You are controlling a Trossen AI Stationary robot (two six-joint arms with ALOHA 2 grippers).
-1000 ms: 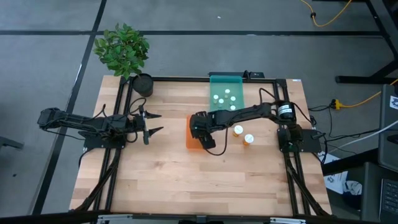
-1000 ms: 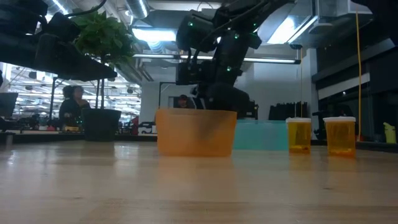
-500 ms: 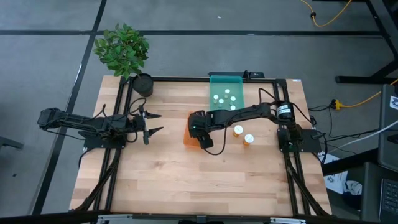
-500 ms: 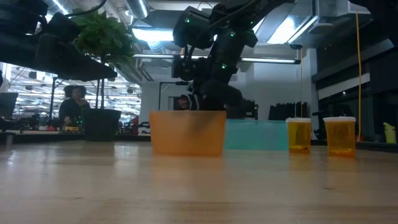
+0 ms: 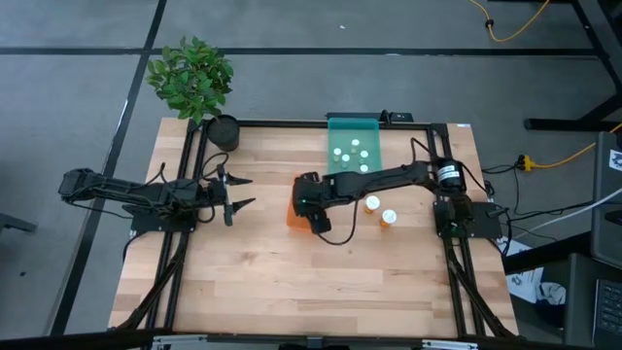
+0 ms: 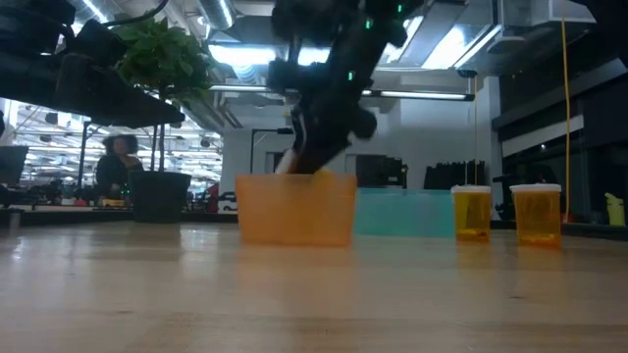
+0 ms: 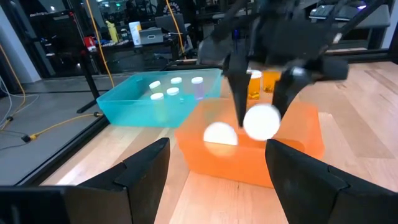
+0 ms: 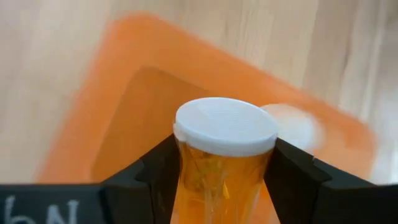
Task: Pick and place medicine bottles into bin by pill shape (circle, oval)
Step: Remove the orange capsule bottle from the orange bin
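Observation:
My right gripper [image 8: 224,168] hangs over the orange bin [image 5: 294,216] near the table's middle, shut on an amber medicine bottle with a white cap [image 8: 225,124]. The left wrist view shows that cap [image 7: 261,121] between the dark fingers. Another white-capped bottle [image 7: 221,132] lies inside the orange bin. Two amber bottles [image 5: 372,204] [image 5: 389,216] stand on the table to the right of the bin. The teal bin [image 5: 352,136] behind it holds several white-capped bottles. My left gripper [image 5: 241,192] waits open at the table's left. My right gripper pinches the bottle's amber body [image 8: 221,177] just below the cap, one finger [image 8: 155,174] on each opposite side. The fingers slant down from above, coming from the table's right. The bottle is tipped well over above the orange bin, its cap facing the table's left; its bottom is out of view.
A potted plant [image 5: 222,131] stands at the table's far left corner. Black frame rails [image 5: 185,243] run along both sides of the table. Bare wood lies across the near half [image 5: 311,292]. A person [image 6: 116,162] sits in the room behind.
My right gripper has risen above the orange bin and drifted a little toward the table's left, tipping slightly. The orange bin has slid a short way toward the table's left and then stayed put.

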